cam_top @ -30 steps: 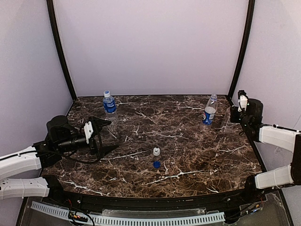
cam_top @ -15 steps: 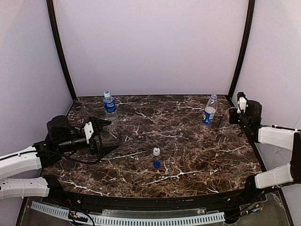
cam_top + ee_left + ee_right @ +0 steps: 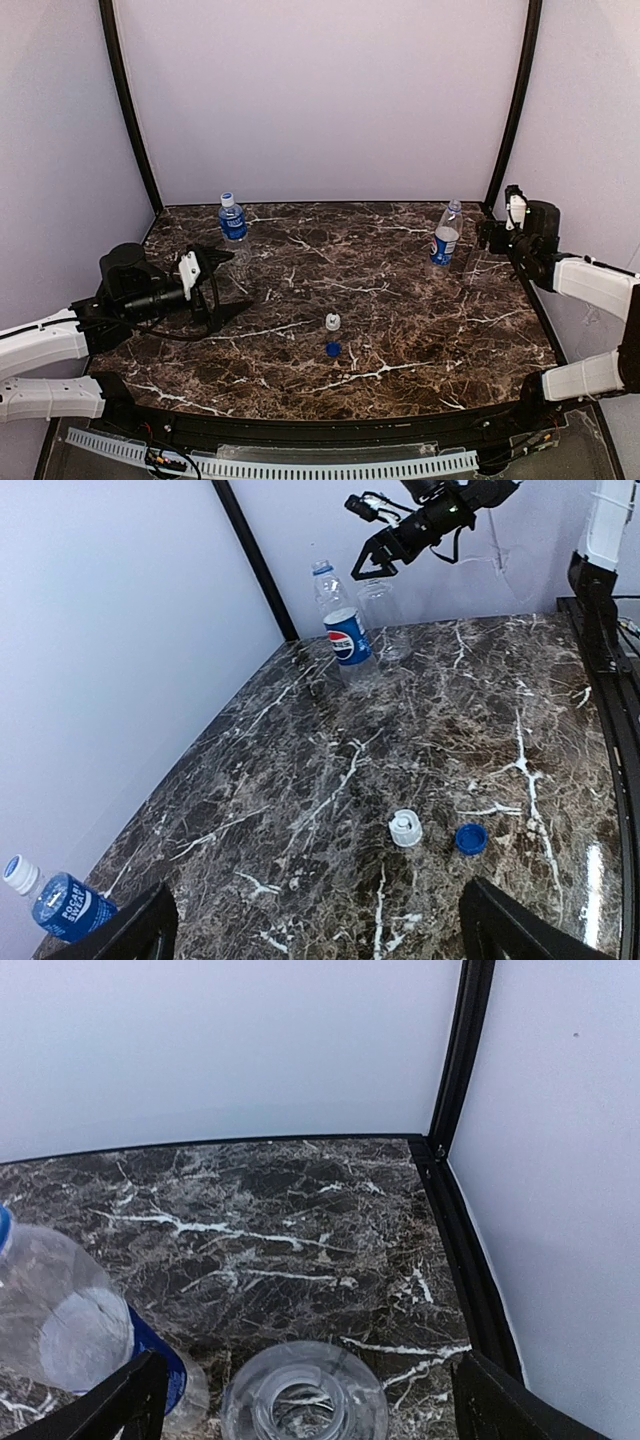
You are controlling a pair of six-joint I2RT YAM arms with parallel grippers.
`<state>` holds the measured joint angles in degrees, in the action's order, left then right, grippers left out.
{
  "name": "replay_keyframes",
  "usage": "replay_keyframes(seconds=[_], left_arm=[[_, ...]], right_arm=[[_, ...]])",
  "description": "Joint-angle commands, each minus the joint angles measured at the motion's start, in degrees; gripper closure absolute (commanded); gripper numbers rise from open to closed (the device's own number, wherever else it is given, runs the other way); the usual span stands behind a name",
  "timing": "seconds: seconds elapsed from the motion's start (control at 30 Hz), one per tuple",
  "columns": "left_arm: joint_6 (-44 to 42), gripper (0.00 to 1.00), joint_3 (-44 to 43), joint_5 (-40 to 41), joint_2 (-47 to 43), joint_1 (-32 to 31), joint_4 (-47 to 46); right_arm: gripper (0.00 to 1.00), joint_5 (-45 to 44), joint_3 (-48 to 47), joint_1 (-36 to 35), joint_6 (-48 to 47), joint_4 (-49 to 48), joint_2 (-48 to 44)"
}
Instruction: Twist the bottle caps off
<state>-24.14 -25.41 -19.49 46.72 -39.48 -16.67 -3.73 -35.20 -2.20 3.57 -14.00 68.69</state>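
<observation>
Two loose bottle caps lie mid-table, a white cap (image 3: 333, 321) (image 3: 405, 828) and a blue cap (image 3: 333, 349) (image 3: 470, 838). The blue-label bottle (image 3: 232, 222) (image 3: 62, 907) stands at the back left with its cap on. At the back right the Pepsi bottle (image 3: 445, 238) (image 3: 346, 632) (image 3: 85, 1335) stands uncapped beside the unlabelled bottle (image 3: 467, 257) (image 3: 381, 606) (image 3: 303, 1400), whose mouth is bare. My right gripper (image 3: 487, 236) (image 3: 308, 1365) hovers open just above that mouth. My left gripper (image 3: 218, 290) (image 3: 320, 895) is open and empty at the left, well away from the caps.
Black frame posts (image 3: 512, 105) rise at both back corners, and white walls close in the dark marble table (image 3: 400, 300). The right post (image 3: 462, 1055) and the table's black side rail run close beside my right gripper.
My right gripper has gone from shut to open and drifted slightly toward the back wall. The left arm has shifted only slightly. Bottles and loose caps have not moved.
</observation>
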Motion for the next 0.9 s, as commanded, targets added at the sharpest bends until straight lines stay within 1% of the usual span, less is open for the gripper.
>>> replay_keyframes(seconds=[0.0, 0.03, 0.07, 0.1, 0.13, 0.17, 0.23, 0.33, 0.37, 0.4, 0.43, 0.47, 0.5, 0.53, 0.57, 0.6, 0.63, 0.67, 0.73, 0.83, 0.87], left_arm=[[3.9, 0.01, -4.8, 11.1, 1.2, 1.1, -2.4], [4.1, 0.01, -6.8, 12.2, 2.1, 1.9, -2.5], [5.6, 0.01, -8.1, 13.2, 2.5, 4.5, -2.0], [7.0, 0.01, -10.9, 13.1, 3.6, 6.1, -1.4], [10.1, 0.01, -12.5, 12.0, 5.0, 9.8, 1.1], [11.5, 0.01, -15.6, 11.6, 5.7, 11.4, 2.6], [13.7, 0.01, -20.4, 10.8, 8.1, 16.4, 11.2], [12.2, 0.01, -26.5, 10.9, 12.8, 20.0, 19.5], [11.9, 0.01, -30.1, 10.8, 14.0, 21.8, 24.3], [11.7, 0.01, -34.5, 10.3, 16.5, 23.0, 26.7], [11.6, 0.01, -36.8, 8.7, 17.9, 25.1, 31.6], [11.1, 0.01, -42.1, 7.6, 20.9, 26.3, 34.2], [10.5, 0.01, -45.2, 5.6, 22.6, 28.3, 39.9], [10.3, 0.01, -51.4, 4.8, 26.4, 29.2, 42.6], [10.0, 0.01, -54.5, 4.1, 28.5, 30.7, 47.6], [9.8, 0.02, -60.3, 4.1, 32.4, 31.3, 49.7], [9.3, 0.04, -62.7, 4.1, 34.3, 32.1, 52.2], [8.8, 0.05, -66.3, 3.8, 37.4, 32.3, 52.7], [6.5, 0.08, -68.8, 0.8, 40.7, 32.5, 52.8], [5.7, 0.14, -69.9, -4.6, 44.7, 32.4, 51.7], [5.4, 0.14, -70.0, -5.1, 45.5, 32.4, 51.6]], right_arm=[[0.01, 0.0, -5.9, 0.2, 0.0, 5.5, -3.2], [0.01, 0.1, -7.1, 0.2, 0.0, 6.7, -3.8], [0.01, 0.3, -8.3, 0.2, 0.0, 7.7, -4.3], [0.01, 0.6, -9.6, 0.2, 0.1, 8.9, -5.0], [0.02, 0.9, -11.0, 0.2, 0.3, 9.9, -5.5], [0.01, 1.2, -12.2, 0.2, 0.4, 10.9, -5.9], [0.01, 2.9, -15.0, 0.2, 0.7, 12.3, -6.8], [0.01, 6.6, -18.0, 0.0, 1.4, 13.5, -7.7], [0.01, 7.8, -19.0, -0.1, 1.7, 13.8, -7.8], [0.02, 9.2, -20.1, -0.5, 1.8, 13.8, -7.7], [0.01, 10.2, -21.2, -1.0, 1.9, 15.0, -7.5], [0.01, 10.9, -22.4, -1.8, 1.8, 15.9, -7.2], [0.01, 11.3, -23.6, -2.8, 1.6, 16.7, -6.9], [0.01, 11.4, -24.7, -4.0, 1.3, 17.5, -6.4], [0.01, 11.4, -25.7, -5.5, 1.1, 17.7, -6.0], [0.01, 11.4, -26.5, -6.9, 0.8, 17.7, -5.6], [0.01, 11.5, -27.2, -8.4, 0.5, 17.7, -5.1], [0.01, 11.3, -27.8, -10.0, 0.5, 17.5, -4.3], [0.01, 11.0, -29.1, -12.9, 0.3, 17.3, -2.8], [0.01, 9.8, -30.9, -16.8, -0.5, 17.6, -0.7], [0.01, 9.6, -31.4, -17.9, -0.8, 17.9, -0.1]])
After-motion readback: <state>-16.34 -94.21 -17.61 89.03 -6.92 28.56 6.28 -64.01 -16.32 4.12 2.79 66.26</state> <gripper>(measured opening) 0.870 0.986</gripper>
